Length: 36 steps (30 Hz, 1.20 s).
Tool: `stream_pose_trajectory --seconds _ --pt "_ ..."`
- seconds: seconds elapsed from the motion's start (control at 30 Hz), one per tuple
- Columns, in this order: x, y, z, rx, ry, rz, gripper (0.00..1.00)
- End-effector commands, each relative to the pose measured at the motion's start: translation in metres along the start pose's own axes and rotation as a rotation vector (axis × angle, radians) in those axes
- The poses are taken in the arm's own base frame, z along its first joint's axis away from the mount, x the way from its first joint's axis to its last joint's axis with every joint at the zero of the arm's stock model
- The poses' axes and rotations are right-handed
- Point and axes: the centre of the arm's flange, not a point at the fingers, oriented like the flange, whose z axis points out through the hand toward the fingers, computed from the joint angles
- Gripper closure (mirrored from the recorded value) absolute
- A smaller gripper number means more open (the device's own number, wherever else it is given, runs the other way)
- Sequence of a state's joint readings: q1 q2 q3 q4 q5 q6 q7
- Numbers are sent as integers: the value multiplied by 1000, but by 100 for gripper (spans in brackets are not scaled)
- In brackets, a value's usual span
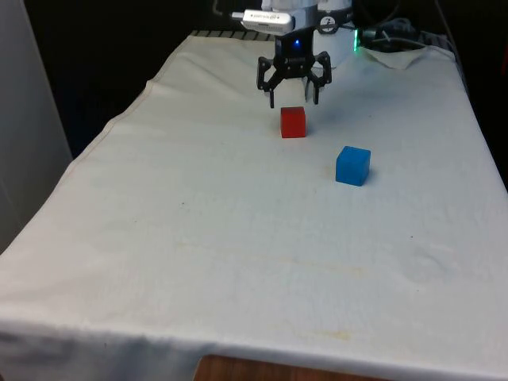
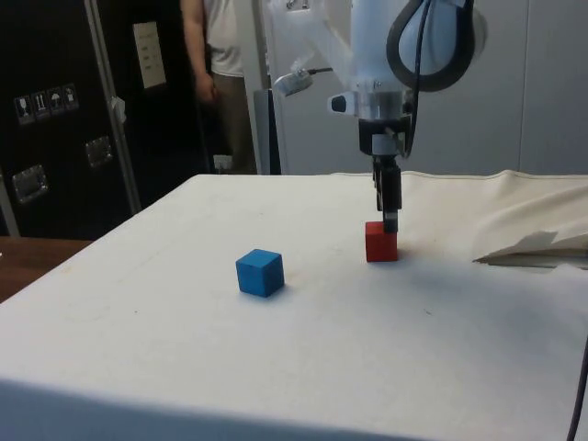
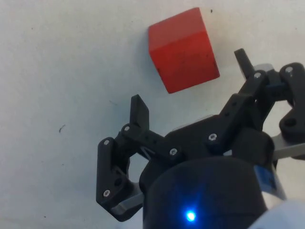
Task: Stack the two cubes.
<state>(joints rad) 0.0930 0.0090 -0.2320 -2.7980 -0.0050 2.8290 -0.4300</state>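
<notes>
Resting nearest the front camera, the blue cube (image 1: 352, 166) sits alone on the white cloth (image 1: 238, 238), at about four o'clock from the red cube (image 1: 293, 122) in the front view and well apart from it. Beyond it, the red cube also stands flat on the cloth, untouched. Directly behind and above that cube hangs the gripper (image 1: 294, 98), its jaws spread wide and holding nothing; in the side view the fingertips reach down close to the cube's top, at its far edge rather than around it.

From the wrist view, the red cube (image 3: 182, 49) lies ahead of the fingers (image 3: 139, 112) and turned at an angle to them, not between them. That looks like the main risk: if the arm descends from here without shifting forward, one finger could land on the cube's top or nudge it aside, and the angled faces could let it twist or slip in a pinch. A poor hold would then make the placement on the blue cube unsteady.

The cloth is slightly wrinkled and bunched near the far corner at the front view's right. In the side view, a person (image 2: 220, 64) stands beyond the table beside dark cabinets (image 2: 55, 119).
</notes>
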Motion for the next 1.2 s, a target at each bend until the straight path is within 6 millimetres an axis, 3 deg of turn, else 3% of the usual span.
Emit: stream_pose_trajectory --seconds 0.0,0.7,0.93,1.0,1.03,1.17 --pt "1 -1 0 -1 9 0 0" --pt "1 -2 15 -29 39 0 0" --pt "-2 -11 15 -43 94 6 0" --pt "-3 -4 21 -51 77 3 0" --pt "-2 -12 16 -46 101 7 0" --pt "-3 -13 18 -52 111 12 0"
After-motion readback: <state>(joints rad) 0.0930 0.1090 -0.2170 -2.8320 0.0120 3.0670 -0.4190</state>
